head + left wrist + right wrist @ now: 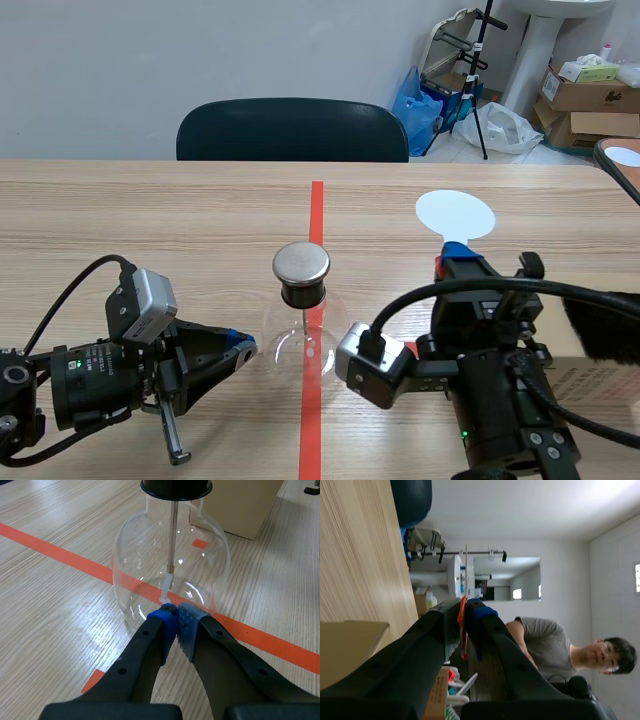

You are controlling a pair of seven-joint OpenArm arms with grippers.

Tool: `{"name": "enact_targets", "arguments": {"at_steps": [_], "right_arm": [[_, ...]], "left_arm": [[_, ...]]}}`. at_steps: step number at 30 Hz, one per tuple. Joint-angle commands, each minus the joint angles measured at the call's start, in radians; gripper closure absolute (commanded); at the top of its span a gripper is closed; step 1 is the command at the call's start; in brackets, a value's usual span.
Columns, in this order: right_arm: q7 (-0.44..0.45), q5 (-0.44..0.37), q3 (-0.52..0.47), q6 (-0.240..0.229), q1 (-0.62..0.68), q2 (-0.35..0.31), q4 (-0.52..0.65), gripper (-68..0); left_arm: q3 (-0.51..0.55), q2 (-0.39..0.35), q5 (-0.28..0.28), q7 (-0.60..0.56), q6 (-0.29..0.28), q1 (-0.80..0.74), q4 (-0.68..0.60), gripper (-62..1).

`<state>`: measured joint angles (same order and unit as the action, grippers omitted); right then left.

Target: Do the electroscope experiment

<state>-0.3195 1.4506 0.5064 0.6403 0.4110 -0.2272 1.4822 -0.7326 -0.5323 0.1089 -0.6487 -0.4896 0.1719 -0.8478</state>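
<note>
In the scene view the flask (300, 335) stands mid-bench on the red tape (316, 215), with bare bench (150, 210) behind it. In the left wrist view the left gripper (176, 616) is closed on nothing, its tips at the glass. In the right wrist view the right gripper (465, 622) is clamped on the white disc (455, 214), well apart from the flask.

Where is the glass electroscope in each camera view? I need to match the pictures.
Scene view: electroscope at the middle, on the tape line, at the left tool's tip.
Left wrist view: directly ahead of the tool's shut tips, on the same line.
Right wrist view: not in it; the right tool grips an orange-red strip.
Shared landmark: the tape line, in scene and left wrist views.
</note>
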Motion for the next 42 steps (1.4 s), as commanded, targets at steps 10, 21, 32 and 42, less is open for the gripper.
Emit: {"name": "enact_targets", "arguments": {"at_steps": [10,21,32,42], "right_arm": [[-0.132,0.001,0.003,0.014,-0.009,-0.008,0.024,-1.8],[-0.07,0.004,0.003,0.014,-0.009,-0.008,0.024,-1.8],[0.272,0.004,0.003,0.014,-0.009,-0.008,0.024,-1.8],[0.51,0.004,0.003,0.014,-0.009,-0.008,0.024,-1.8]], "left_arm": [[0.002,-0.001,0.01,-0.033,0.002,0.002,-0.017,-3.4],[0.002,-0.001,0.01,-0.033,0.002,0.002,-0.017,-3.4],[0.002,-0.001,0.01,-0.033,0.002,0.002,-0.017,-3.4],[0.002,0.0,0.01,-0.034,0.002,0.002,-0.017,-3.4]]}}
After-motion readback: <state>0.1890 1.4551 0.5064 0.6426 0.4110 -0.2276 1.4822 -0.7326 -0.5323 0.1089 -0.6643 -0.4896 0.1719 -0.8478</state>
